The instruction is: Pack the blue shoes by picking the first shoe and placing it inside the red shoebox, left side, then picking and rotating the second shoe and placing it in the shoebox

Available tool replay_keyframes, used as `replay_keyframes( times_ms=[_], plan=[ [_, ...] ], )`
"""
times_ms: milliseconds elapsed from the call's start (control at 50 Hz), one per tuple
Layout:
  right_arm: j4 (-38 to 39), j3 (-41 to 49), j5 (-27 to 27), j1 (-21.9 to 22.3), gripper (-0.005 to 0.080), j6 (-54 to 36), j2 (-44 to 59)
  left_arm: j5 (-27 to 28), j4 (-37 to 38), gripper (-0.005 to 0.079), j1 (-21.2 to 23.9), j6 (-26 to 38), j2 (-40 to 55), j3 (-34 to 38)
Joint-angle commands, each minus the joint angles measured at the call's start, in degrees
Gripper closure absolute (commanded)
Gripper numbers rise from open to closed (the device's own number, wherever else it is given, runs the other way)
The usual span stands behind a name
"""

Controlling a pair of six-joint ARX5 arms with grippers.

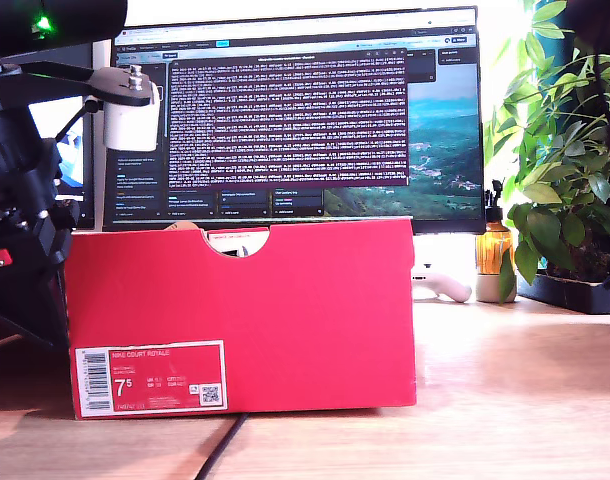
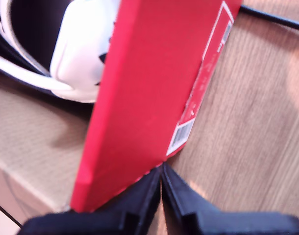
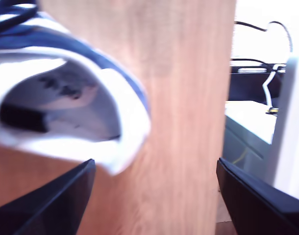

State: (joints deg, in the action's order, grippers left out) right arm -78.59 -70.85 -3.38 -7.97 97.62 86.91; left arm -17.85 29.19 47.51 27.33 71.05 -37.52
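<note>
Second shoe next, first already boxed.

Our first claw (image 2: 161,183) is pressed fully closed and grips nothing; it hangs above the red shoebox (image 1: 285,300), and its wrist view shows one blue shoe (image 2: 66,54) lying inside on the cardboard floor. Our second claw (image 3: 154,196) is spread wide and empty, with the other blue shoe (image 3: 66,103) on the wooden surface (image 3: 188,98) just ahead of its jaws, opening toward the camera. We judge the pick best done by straddling the heel collar squarely, closing firmly, then turning the shoe before lowering it beside its mate.
</note>
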Motion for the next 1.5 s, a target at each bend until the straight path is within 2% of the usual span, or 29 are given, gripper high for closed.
replay_keyframes(
  times_ms=[0, 280, 540, 620, 680, 760, 800, 1000, 1200, 1360, 1480],
  plan=[
    [-0.1, 2.1, -0.2, 0.0, 0.0025, 2.3, 0.1, 1.2, -0.6, 0.0761, 0.2, -0.4, 0.6, -0.1],
    [2.3, 5.3, -2.8, 0.5, 0.0029, 9.0, 0.3, 1.3, -0.6, 0.0761, 0.2, -0.4, 0.6, -0.1],
    [8.8, 10.8, -2.8, 0.9, 0.0096, 13.1, 0.6, 1.4, -0.6, 0.0761, 0.2, -0.4, 0.6, -0.1],
    [9.8, 12.5, -3.1, 0.9, 0.0215, 15.7, 0.6, 1.4, -0.6, 0.0761, 0.2, -0.4, 0.6, -0.1],
    [11.0, 13.5, -3.2, 0.9, 0.0407, 17.1, 0.6, 1.4, -0.6, 0.0761, 0.2, -0.4, 0.6, -0.1],
    [11.5, 14.5, -2.5, 0.9, 0.0712, 21.5, 0.6, 1.4, -0.6, 0.0761, 0.2, -0.4, 0.6, -0.1],
    [11.6, 14.6, -2.6, 0.9, 0.077, 22.6, 0.6, 1.4, -0.6, 0.0761, 0.2, -0.4, 0.6, -0.1],
    [10.3, 14.6, -4.4, 1.7, 0.0764, 21.8, 0.5, 1.4, -0.6, 0.0761, 0.2, -0.4, 0.6, -0.1],
    [5.0, 12.5, -10.3, 1.7, 0.0764, 12.7, 0.0, 1.4, -0.6, 0.0761, 0.2, -0.4, 0.6, -0.1],
    [0.7, 8.2, -17.8, 1.7, 0.0764, 1.9, -0.2, 1.4, -0.6, 0.0761, 0.2, -0.4, 0.6, -0.1],
    [0.7, 3.9, -23.6, 1.7, 0.0764, -15.9, -0.2, 1.4, -0.6, 0.0761, 0.2, -0.4, 0.6, -0.1]
  ],
)
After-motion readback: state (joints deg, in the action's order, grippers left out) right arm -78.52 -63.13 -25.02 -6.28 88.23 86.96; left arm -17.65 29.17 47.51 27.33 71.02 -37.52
